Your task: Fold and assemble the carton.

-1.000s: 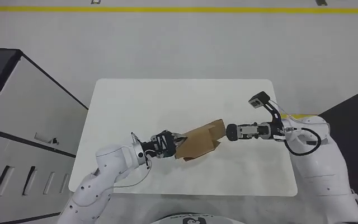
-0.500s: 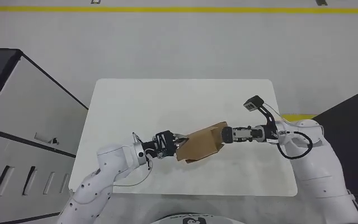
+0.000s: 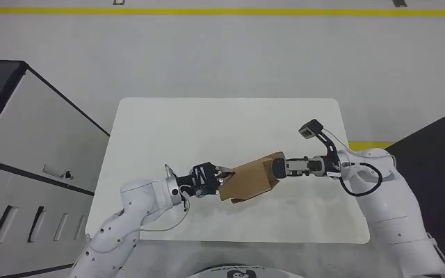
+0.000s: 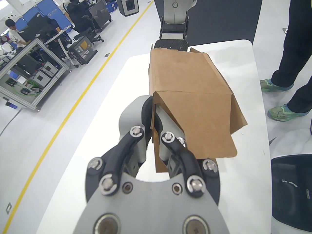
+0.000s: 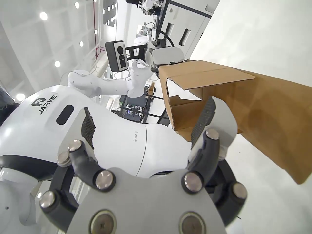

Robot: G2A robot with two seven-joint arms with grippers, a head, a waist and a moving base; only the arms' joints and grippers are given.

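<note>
A brown carton point(image 3: 250, 179) lies on its side in mid-table, resting on the white table point(image 3: 174, 132) between both arms. My left gripper point(image 3: 221, 179) is shut on a side flap at the carton's near end point(image 4: 153, 127); the carton body point(image 4: 190, 81) stretches away from it with one loose flap hanging. My right gripper point(image 3: 276, 168) is at the opposite, open end. In the right wrist view it point(image 5: 148, 122) is open wide, one of its fingers point(image 5: 207, 120) lying against the carton point(image 5: 268, 113) at the mouth, the other out in the air.
The table has bare room all around the carton. A grey cabinet point(image 3: 35, 139) stands left of the table. A yellow floor line point(image 3: 222, 11) runs past the far side.
My right arm has moved left, bringing its gripper up against the carton's open end. The carton's far end has swung slightly. The left gripper has kept its hold in place.
</note>
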